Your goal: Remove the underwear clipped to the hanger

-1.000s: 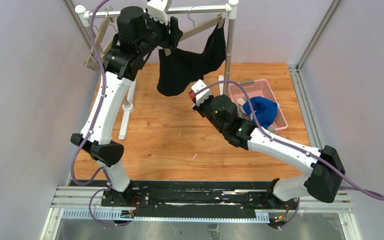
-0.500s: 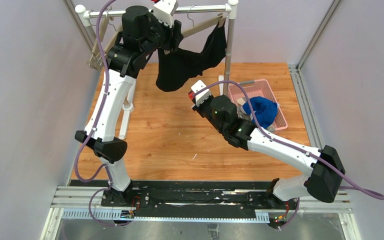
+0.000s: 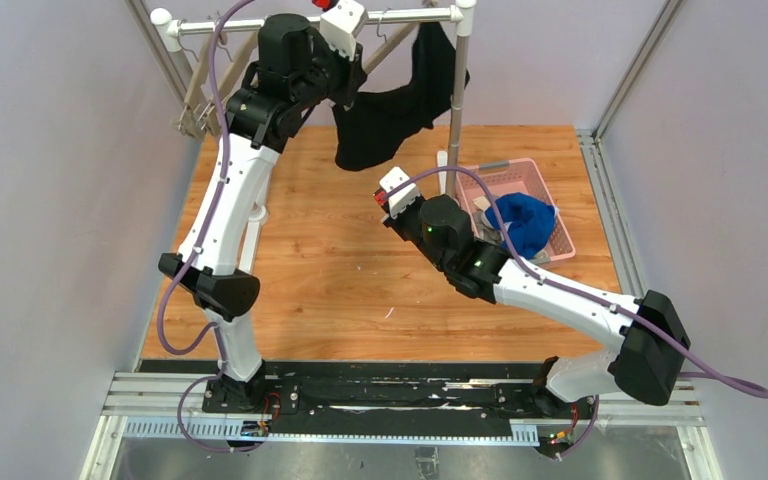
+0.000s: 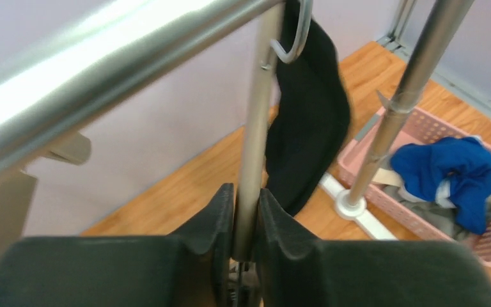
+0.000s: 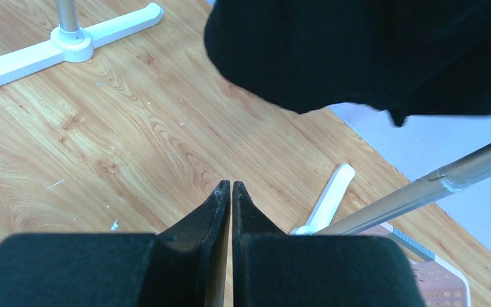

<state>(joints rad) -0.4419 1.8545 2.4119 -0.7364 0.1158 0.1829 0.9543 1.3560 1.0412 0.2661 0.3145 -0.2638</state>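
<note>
Pinching the slim hanger [image 4: 256, 115], left claw [image 4: 245, 197] beside limp black briefs [image 4: 310, 121]

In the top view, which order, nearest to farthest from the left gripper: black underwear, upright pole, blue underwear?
1. black underwear, hanging just right of the left gripper.
2. upright pole, farther right.
3. blue underwear, in the pink basket.
</note>
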